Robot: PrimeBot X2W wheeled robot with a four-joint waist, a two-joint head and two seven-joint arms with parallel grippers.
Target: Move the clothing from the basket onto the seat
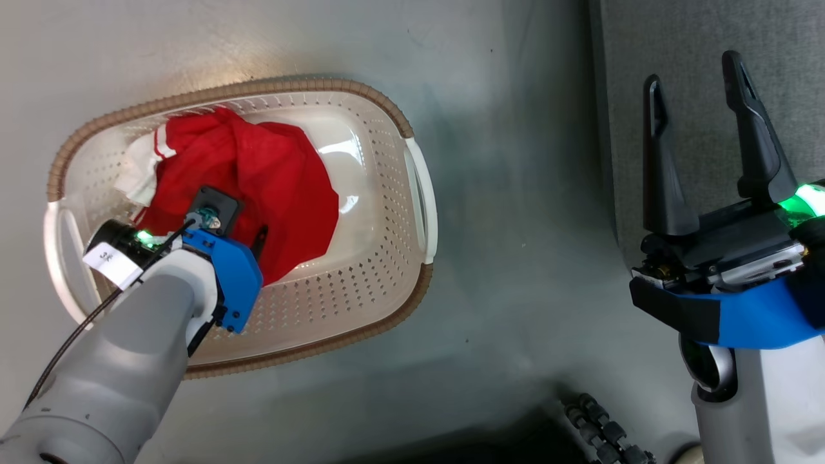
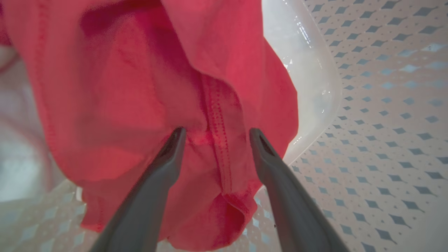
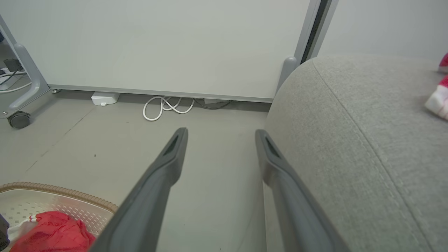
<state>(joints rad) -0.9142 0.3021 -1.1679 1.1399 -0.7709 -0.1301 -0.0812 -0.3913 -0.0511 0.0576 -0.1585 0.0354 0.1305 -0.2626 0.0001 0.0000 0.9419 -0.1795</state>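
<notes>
Left wrist view: left gripper (image 2: pixel 217 131) jaws wide apart, nothing held, tips down at the red garment (image 2: pixel 122 87), one finger each side of a stitched seam (image 2: pixel 217 115). The seam runs roughly along the fingers, so closing should pinch across that fold. Can't tell whether the tips press the cloth or sit just above it. Head view: garment bunched in the left half of the basket (image 1: pixel 348 290), heap's long axis slanting from the upper-left rim toward lower middle, left arm straight over it. Right gripper (image 1: pixel 693 69) also spread wide and empty, well apart from the basket, up by the seat (image 1: pixel 793 64) edge. Left arm is clearly nearer, so this grab looks like its job. Seat lies to the robot's right of the basket, bare floor between. Right wrist view: second red-and-white piece (image 3: pixel 437 99) lies on the seat's far side.
</notes>
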